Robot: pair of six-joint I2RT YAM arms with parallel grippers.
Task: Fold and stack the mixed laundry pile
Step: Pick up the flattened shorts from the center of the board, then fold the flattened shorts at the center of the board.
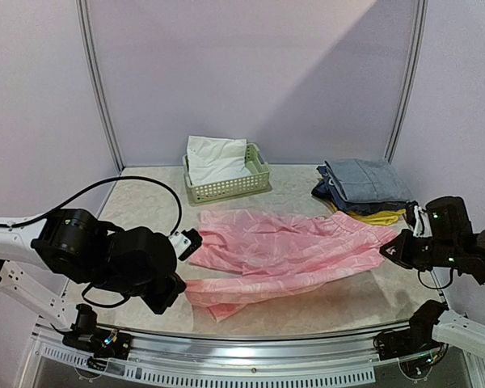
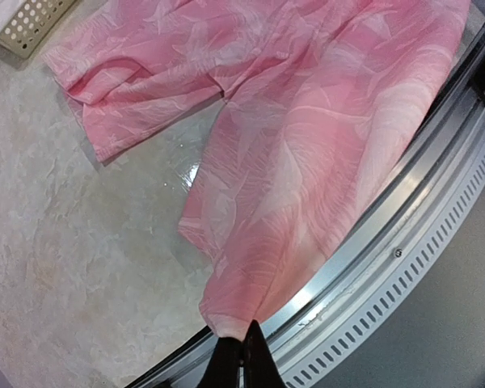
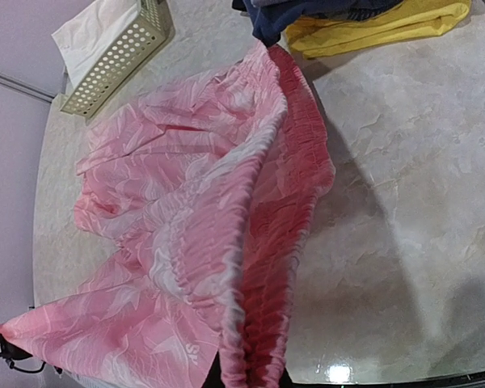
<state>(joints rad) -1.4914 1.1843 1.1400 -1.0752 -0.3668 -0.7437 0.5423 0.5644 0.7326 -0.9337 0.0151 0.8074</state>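
Observation:
A thin pink garment (image 1: 283, 250) lies spread across the middle of the table, stretched between both arms. My left gripper (image 1: 180, 284) is shut on a hem corner at the garment's near left end. In the left wrist view, the pink garment (image 2: 307, 137) narrows into the closed left gripper (image 2: 244, 343) beside the table's front rail. My right gripper (image 1: 385, 250) is shut on the gathered elastic waistband at the right end. That ruched pink garment (image 3: 186, 202) runs down into the right gripper (image 3: 250, 380), whose fingers are mostly hidden by it. A white piece (image 1: 216, 158) sits in the basket.
A pale green lattice basket (image 1: 226, 190) stands at the back centre. Folded dark blue and grey clothes (image 1: 364, 186) lie on a yellow piece (image 1: 380, 217) at the back right, just behind the waistband. A metal rail (image 1: 267, 335) runs along the table's front edge.

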